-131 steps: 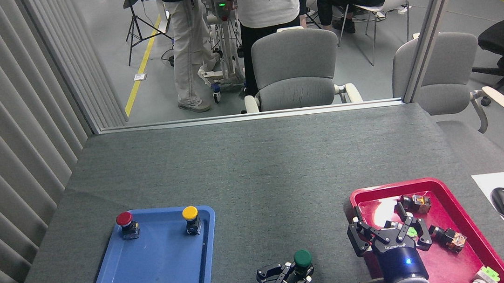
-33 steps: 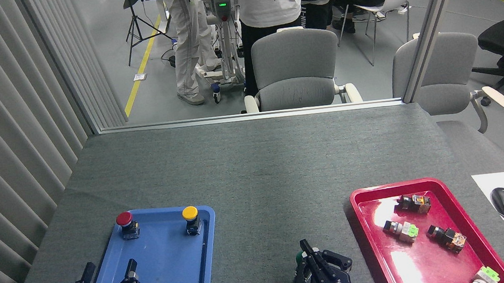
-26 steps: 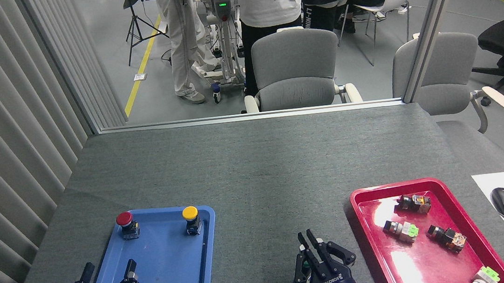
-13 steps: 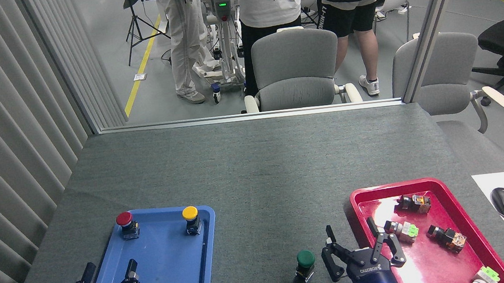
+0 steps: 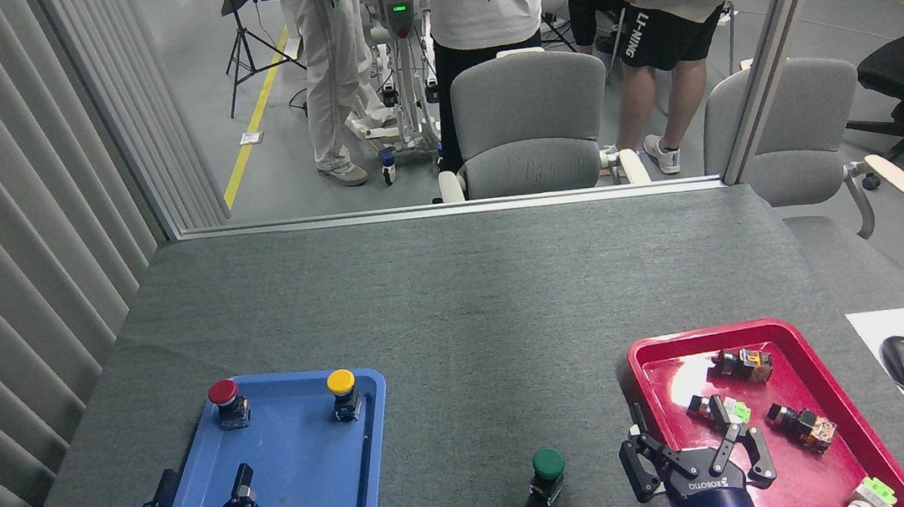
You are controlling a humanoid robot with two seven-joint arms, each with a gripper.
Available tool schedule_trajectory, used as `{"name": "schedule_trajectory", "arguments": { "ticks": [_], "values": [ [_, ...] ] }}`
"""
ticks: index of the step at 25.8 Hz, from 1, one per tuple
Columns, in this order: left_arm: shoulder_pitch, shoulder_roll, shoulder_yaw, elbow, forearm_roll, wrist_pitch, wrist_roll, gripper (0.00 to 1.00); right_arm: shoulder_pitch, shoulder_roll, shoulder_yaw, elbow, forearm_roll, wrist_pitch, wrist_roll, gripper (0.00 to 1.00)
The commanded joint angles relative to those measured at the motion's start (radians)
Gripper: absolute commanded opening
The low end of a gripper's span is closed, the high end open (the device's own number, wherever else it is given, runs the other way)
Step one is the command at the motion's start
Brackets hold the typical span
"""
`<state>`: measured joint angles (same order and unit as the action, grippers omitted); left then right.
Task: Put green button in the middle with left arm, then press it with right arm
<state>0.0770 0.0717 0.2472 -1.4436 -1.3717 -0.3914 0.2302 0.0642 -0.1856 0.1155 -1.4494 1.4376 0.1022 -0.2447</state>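
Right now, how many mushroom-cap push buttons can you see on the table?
3. The red button and the yellow button stand at the far end of the blue tray; the green button stands on bare felt between the trays.

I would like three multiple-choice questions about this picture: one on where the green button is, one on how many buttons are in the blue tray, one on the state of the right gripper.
1. Where does the green button stand?
A. in the blue tray
B. on the grey tabletop between the trays
C. in the red tray

2. How many buttons stand in the blue tray?
A. one
B. two
C. four

3. What is the state of the right gripper?
A. open, holding nothing
B. shut on the green button
C. pressing down on the green button

Answers:
1. B, it stands alone on the felt between the blue tray and the red tray.
2. B, only the red button and the yellow button are in it.
3. A, its fingers are spread and it is beside the green button, not touching it.
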Motion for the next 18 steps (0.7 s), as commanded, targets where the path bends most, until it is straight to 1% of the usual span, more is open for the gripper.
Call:
{"name": "schedule_trajectory", "arguments": {
  "ticks": [1, 3, 6, 9, 11, 16, 18],
  "values": [
    [0.0, -0.001, -0.002, 0.0, -0.001, 0.0, 0.0, 0.99, 0.002, 0.002, 0.0, 0.0, 0.001, 0.004, 0.007, 0.98],
    [0.0, -0.003, -0.002, 0.0, -0.001, 0.0, 0.0, 0.99, 0.002, 0.0, 0.0, 0.0, 0.001, 0.005, 0.01, 0.98],
    [0.0, 0.003, -0.003, -0.001, 0.0, -0.006, 0.003, 0.99, 0.002, 0.0, -0.002, -0.006, 0.003, 0.008, 0.061, 0.98],
    [0.001, 0.011, -0.04, -0.006, -0.001, -0.017, 0.001, 0.99, 0.009, 0.0, -0.011, -0.039, 0.007, 0.008, 0.053, 0.99],
    [0.0, 0.011, -0.046, -0.004, -0.001, -0.026, 0.003, 0.99, 0.026, 0.003, -0.056, -0.065, 0.01, 0.002, 0.048, 0.99],
    [0.0, 0.011, -0.046, -0.003, -0.001, -0.03, 0.001, 0.99, 0.035, 0.006, -0.073, -0.069, 0.006, -0.006, 0.062, 1.0],
    [-0.002, 0.011, -0.046, -0.003, -0.001, -0.029, 0.001, 0.99, 0.052, 0.008, -0.074, -0.072, 0.006, -0.006, 0.061, 1.0]
  ]
}}
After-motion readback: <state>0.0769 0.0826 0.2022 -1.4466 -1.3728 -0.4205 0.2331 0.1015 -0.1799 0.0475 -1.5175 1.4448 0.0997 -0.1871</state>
